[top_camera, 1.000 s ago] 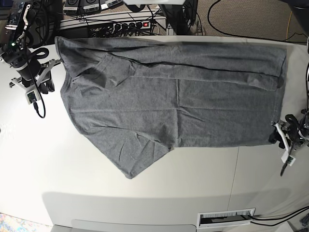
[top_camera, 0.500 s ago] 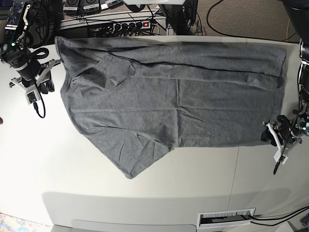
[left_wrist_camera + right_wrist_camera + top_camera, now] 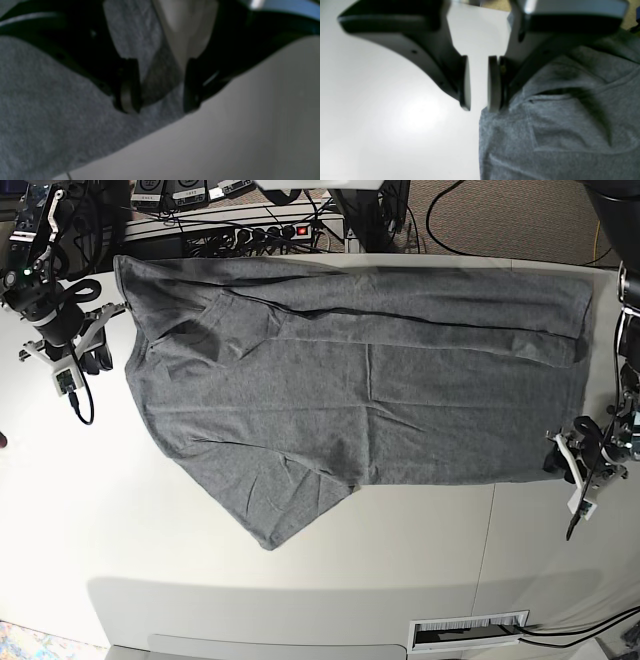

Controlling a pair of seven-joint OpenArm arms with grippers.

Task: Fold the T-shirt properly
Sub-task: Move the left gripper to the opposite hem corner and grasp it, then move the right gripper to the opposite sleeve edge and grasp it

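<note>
White counter (image 3: 300, 580) spans the base view, with cables and a power strip (image 3: 265, 230) behind its far edge. T-shirt (image 3: 350, 390) lies spread across the counter's far half, one long side folded over along the far edge, one sleeve pointing toward the near side. Left end effector (image 3: 562, 455) sits low at the shirt's near corner on the base view's right; its jaws are partly open, straddling the hem edge, with fabric between them but not clamped. Right end effector (image 3: 92, 340) hangs just beside the shirt's opposite end; its pads stand partly apart with only bare counter showing between them, holding nothing.
</note>
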